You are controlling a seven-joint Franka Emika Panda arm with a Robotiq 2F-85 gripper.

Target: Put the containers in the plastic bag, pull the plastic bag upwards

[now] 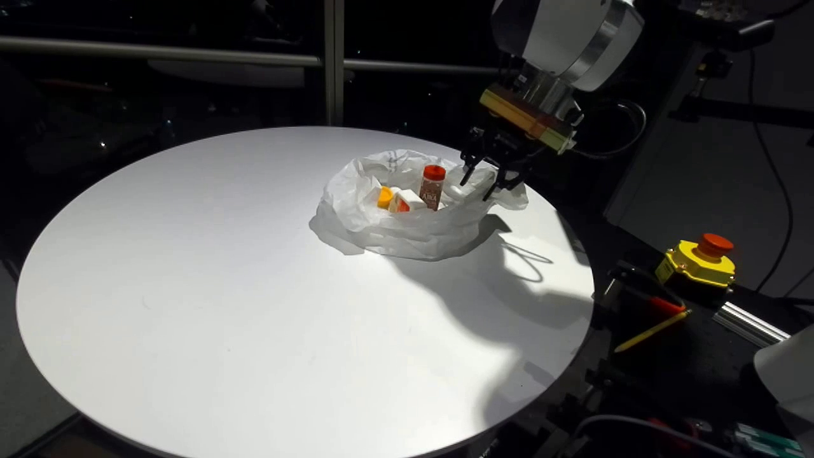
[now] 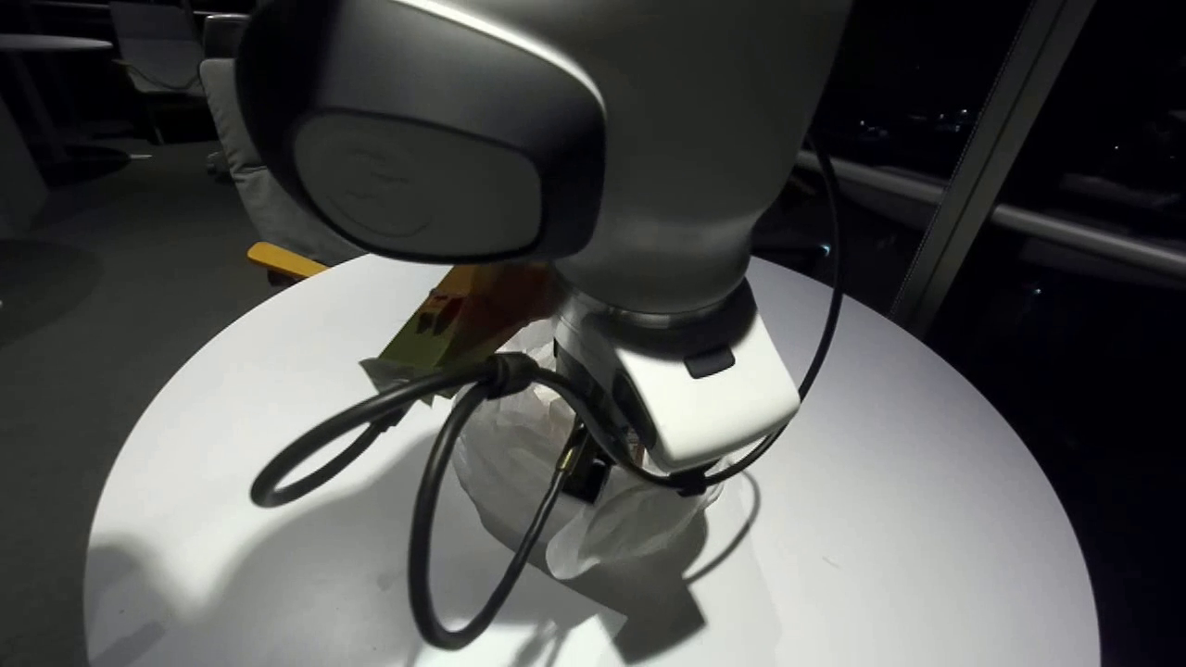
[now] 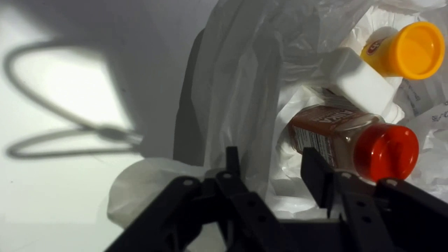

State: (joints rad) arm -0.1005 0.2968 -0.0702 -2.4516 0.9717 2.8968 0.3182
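The translucent white plastic bag point(image 1: 407, 236) sits open on the round table in both exterior views. Inside it are the containers: a red-capped bottle point(image 1: 432, 188), a small orange-yellow tub point(image 1: 385, 198) and a white box point(image 1: 412, 198). In the wrist view the bottle point(image 3: 323, 133) leans toward the right, with the box point(image 3: 364, 82) and tub point(image 3: 418, 50) above it. My gripper point(image 3: 270, 150) points down at the bag's side near the robot, fingers apart. The bag's wall point(image 3: 246, 115) runs between them, one finger outside, one inside beside the bottle. In an exterior view the arm hides most of the bag.
The white round table point(image 1: 254, 305) carries the bag toward its far right part. A loose flap of bag film point(image 3: 147, 185) spreads outward under the gripper. A cable loop point(image 2: 463, 519) hangs from the wrist. A yellow emergency-stop box point(image 1: 696, 264) stands off the table.
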